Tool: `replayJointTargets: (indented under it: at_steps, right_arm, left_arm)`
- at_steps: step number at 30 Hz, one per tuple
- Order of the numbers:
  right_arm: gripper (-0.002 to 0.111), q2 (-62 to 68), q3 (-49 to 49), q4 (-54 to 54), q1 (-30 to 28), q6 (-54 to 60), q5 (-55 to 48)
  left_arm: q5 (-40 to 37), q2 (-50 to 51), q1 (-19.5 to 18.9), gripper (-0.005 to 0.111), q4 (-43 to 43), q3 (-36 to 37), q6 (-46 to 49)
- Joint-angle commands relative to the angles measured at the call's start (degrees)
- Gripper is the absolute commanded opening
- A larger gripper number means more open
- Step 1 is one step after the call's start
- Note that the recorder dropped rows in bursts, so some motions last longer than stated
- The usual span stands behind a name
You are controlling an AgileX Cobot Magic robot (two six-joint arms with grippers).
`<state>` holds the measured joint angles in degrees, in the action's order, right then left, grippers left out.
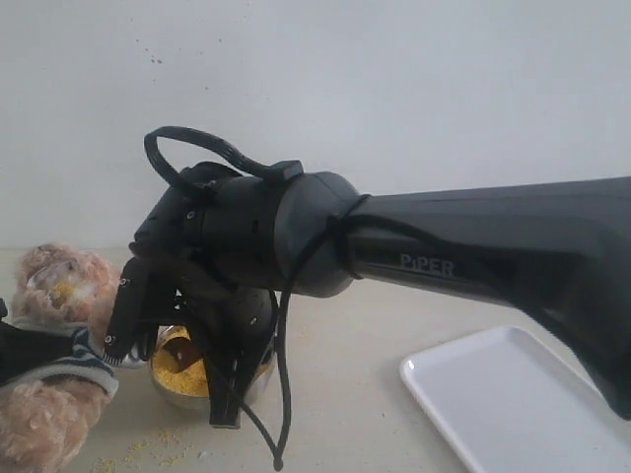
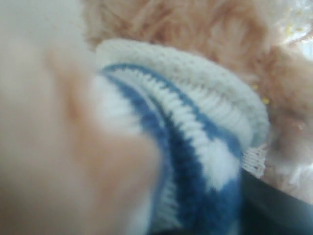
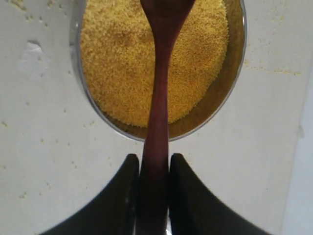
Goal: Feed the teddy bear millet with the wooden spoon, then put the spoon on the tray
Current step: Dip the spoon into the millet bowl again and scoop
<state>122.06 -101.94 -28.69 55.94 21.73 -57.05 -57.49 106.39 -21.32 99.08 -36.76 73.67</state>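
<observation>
Pinching the slim reddish-brown wooden spoon (image 3: 157, 98) in my right gripper (image 3: 154, 162), its bowl cut off; arm (image 1: 513, 232) reads "PiPER"; flat white tray (image 1: 513, 394) cropped at four o'clock; left gripper's state I cannot tell.

teddy bear (image 1: 59, 281) is fluffy light-brown plush, its shirt (image 2: 195, 147) ribbed knit cloth. wooden spoon (image 3: 157, 122) is smooth dark wood with a slight sheen; millet (image 3: 122, 63) is fine matt grain in a shiny metal bowl (image 3: 230, 93). tray (image 1: 513, 394) looks like glossy white plastic, arm (image 1: 473, 256) housing and right claw (image 3: 154, 161) look matt black plastic, desk (image 3: 58, 171) pale, matt, faintly rough.
</observation>
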Motion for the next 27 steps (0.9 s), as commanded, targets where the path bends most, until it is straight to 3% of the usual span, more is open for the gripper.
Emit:
replayJointTargets:
  at_steps: [1,27]
  right_arm:
    - [0.0,-0.14,-0.31,2.24,0.05,-1.88,1.51]
    - [0.0,-0.24,-0.31,6.38,-4.13,-9.48,-2.72]
  left_arm:
    - [-2.34,-0.12,-0.13,0.004,0.87,-0.6,-0.39]
    - [-2.33,-0.12,-0.13,0.004,0.87,-0.6,0.27]
